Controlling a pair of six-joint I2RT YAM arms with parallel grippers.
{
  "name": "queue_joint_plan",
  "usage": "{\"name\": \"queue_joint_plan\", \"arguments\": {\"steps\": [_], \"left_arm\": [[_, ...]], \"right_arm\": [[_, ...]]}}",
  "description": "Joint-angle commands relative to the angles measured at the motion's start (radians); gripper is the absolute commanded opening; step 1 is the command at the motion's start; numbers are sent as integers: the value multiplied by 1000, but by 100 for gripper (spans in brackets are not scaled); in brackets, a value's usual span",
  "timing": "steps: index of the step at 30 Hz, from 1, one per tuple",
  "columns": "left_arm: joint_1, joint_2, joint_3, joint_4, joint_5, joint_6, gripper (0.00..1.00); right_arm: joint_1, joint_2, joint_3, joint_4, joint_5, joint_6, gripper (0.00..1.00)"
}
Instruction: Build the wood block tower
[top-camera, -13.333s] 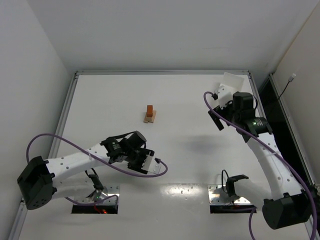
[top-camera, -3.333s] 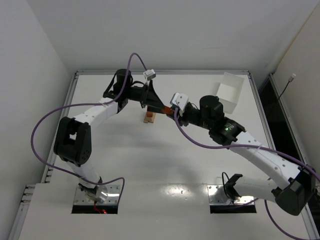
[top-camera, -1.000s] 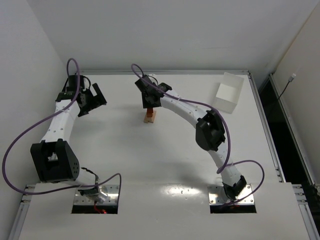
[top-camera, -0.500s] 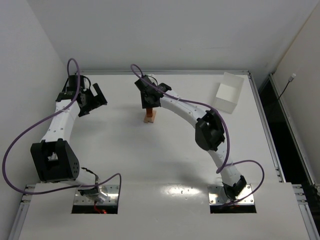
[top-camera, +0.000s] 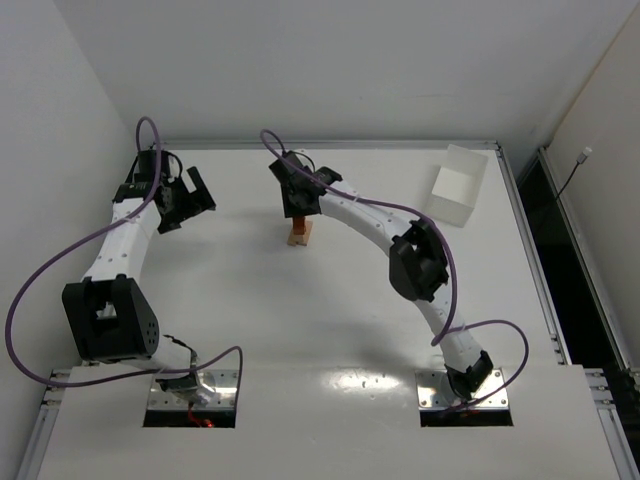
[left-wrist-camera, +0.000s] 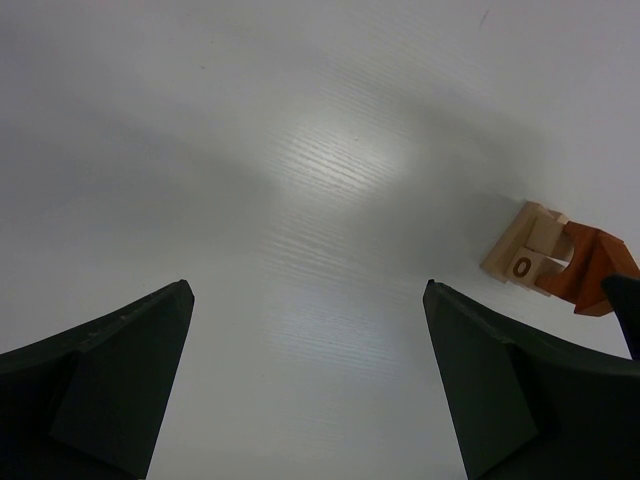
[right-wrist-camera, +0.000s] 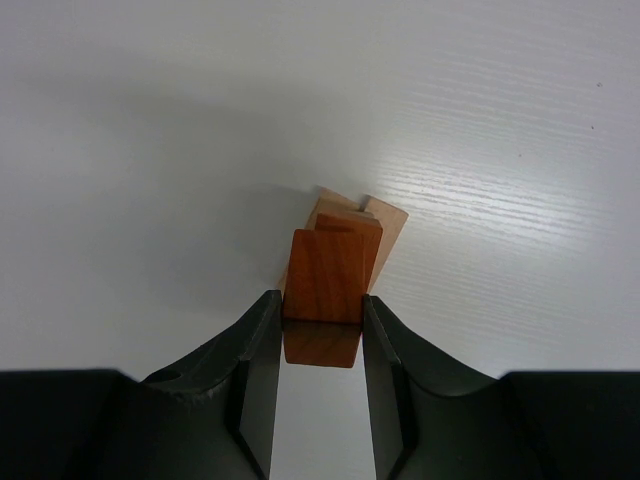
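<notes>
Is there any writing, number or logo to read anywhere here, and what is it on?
"O" (or a zero, cannot tell which): dark mark on the end of a pale block at the base of the wood block tower, left wrist view.
No other text reads: none on the reddish-brown block in the right gripper, nor on the white box.

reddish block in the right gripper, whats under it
Directly below the reddish-brown block, held by the right gripper, a second reddish piece and pale tan bars peek out. Everything else beneath is covered, so contact can't be judged.
</notes>
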Motion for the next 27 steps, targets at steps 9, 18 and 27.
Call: {"name": "queue_joint_plan", "arguments": {"steps": [9, 18, 27], "left_arm": [[-7, -3, 14, 25, 23, -11, 100], [-7, 6, 14, 25, 32, -11, 100], [-7, -3, 3, 25, 32, 0, 100]], "right_arm": [[-18, 14, 22, 30, 10, -6, 22], [-18, 14, 13, 39, -29, -16, 65], [-27, -35, 13, 70, -88, -69, 82]]}}
